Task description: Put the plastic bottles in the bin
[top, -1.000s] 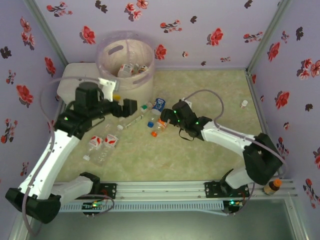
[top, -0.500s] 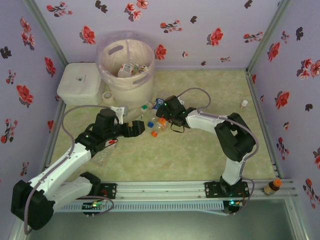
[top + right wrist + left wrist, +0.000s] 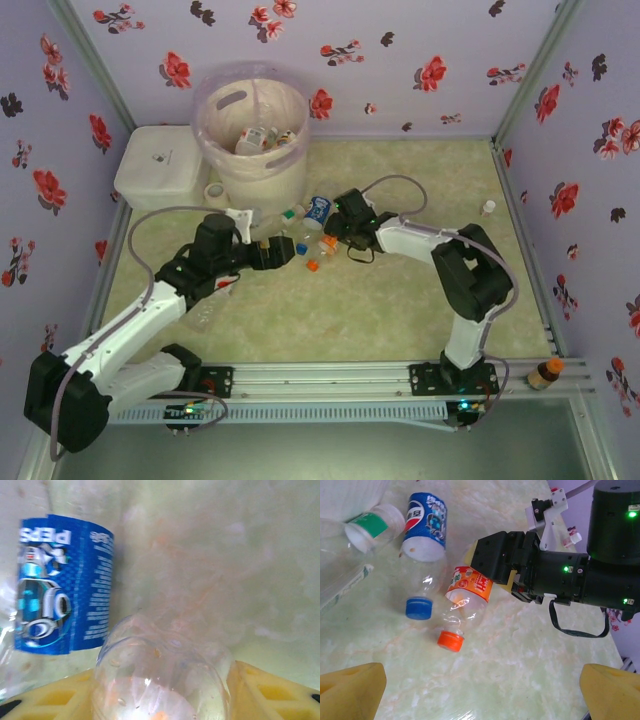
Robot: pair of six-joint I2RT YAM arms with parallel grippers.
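Top view: we find the bin (image 3: 252, 120) standing near the far left corner of the surface (image 3: 420, 320), with a few bottles (image 3: 262, 138) already lying inside it; we cannot tell the exact count. The larger share is not yet in. A cluster lies on the surface just in front of the bin, toward the middle, including a blue bottle (image 3: 318, 210) and an orange bottle (image 3: 322, 244). Further clear bottles lie partly under the left arm, nearer the left edge. The left gripper (image 3: 285, 252) is held higher and the right gripper (image 3: 331, 232) sits low at this cluster, facing each other. A white box (image 3: 160, 178) by the left edge and a brown bottle (image 3: 545, 372) off the near right corner are no part of the job.

Left wrist view: the left gripper (image 3: 481, 692) has its fingers (image 3: 352, 690) spread wide with nothing between them. The orange bottle (image 3: 465, 592) lies on its side ahead, cap toward the camera. The blue bottle (image 3: 425, 527) lies just beside it, and a green-label bottle (image 3: 370, 525) lies further left. The right gripper (image 3: 487, 572) is set at the orange bottle's base.

Right wrist view: the right gripper (image 3: 162, 690) has its fingers (image 3: 270, 690) against both sides of the orange bottle (image 3: 160, 665), which we read as a pinch. The bottle rests on the surface, the blue bottle (image 3: 65, 585) next to it.

We judge the task under half done: one bottle is gripped but not lifted, and the rest await collection.
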